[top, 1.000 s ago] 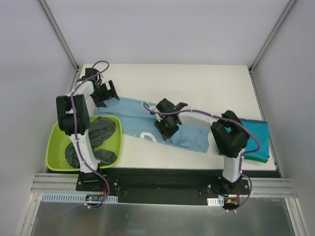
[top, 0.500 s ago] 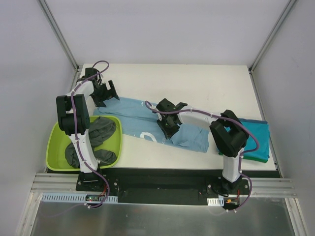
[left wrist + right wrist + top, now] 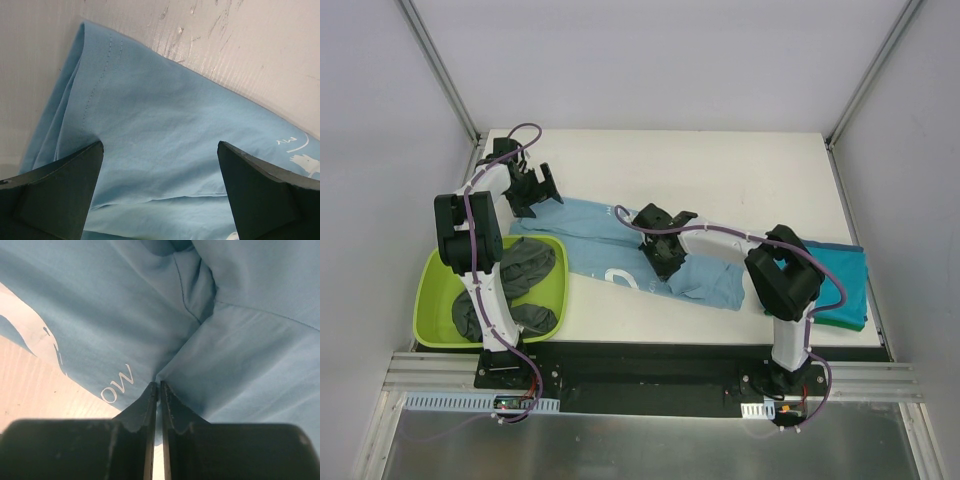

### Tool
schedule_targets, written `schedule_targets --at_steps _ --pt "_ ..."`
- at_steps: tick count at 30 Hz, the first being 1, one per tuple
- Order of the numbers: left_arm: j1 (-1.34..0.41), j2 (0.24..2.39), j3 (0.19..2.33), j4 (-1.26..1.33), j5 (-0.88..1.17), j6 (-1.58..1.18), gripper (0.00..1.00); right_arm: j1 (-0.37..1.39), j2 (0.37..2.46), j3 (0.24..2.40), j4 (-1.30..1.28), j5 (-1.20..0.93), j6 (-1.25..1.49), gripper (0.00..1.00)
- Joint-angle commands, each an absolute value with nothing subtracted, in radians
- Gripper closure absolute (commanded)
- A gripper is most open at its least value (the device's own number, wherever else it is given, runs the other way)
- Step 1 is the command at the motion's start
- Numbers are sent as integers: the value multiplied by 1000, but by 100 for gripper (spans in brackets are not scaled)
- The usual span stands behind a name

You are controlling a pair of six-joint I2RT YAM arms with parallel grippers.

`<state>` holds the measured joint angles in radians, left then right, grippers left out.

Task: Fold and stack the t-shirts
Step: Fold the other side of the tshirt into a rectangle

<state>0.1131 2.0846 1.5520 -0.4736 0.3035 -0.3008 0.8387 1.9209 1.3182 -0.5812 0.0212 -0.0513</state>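
Looping purple cables (image 3: 525,129) run along white links (image 3: 716,238) and black joints (image 3: 454,233) — to a black left hand (image 3: 540,190) and right hand (image 3: 665,264).

A light blue cloth t-shirt (image 3: 592,228) with white printed marks lies spread in a long, rumpled band, running from beneath the left claw (image 3: 535,190) to beyond the right claw (image 3: 665,262). One stitched corner lies flat below the left claw's parted fingers. A raised fold beside the white lettering is pinched between the right claw's closed tips. A teal cloth t-shirt (image 3: 845,282), folded flat, lies well to the right of the right claw. Dark grey cloth t-shirts (image 3: 525,265) lie crumpled on the near side of the left claw.
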Motion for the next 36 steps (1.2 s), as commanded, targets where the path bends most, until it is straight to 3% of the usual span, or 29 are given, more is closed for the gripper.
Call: schedule_targets --at_steps 1,16,20,26,29,31,33,36 --pt "130 2135 1551 -500 250 -295 1 845 1855 1312 -585 19 -5 92" --pt "132 2140 1555 -500 255 -295 1 842 1835 1312 -447 -114 126 93" --pt "130 2140 1554 -500 255 -293 1 842 1865 1319 -416 -97 169 87" --pt "133 2143 1557 -500 255 -296 1 842 1858 1292 -361 -169 172 57" --pt "130 2143 1557 -500 255 -296 1 833 1801 1269 -353 -169 152 28" --pt "133 2141 1555 -502 253 -296 1 825 1749 1240 -354 -170 143 18" --pt "132 2141 1555 -500 255 -296 1 819 1686 1194 -354 -181 140 1" --pt "132 2141 1555 -500 258 -298 1 807 1588 1100 -391 -161 169 4"
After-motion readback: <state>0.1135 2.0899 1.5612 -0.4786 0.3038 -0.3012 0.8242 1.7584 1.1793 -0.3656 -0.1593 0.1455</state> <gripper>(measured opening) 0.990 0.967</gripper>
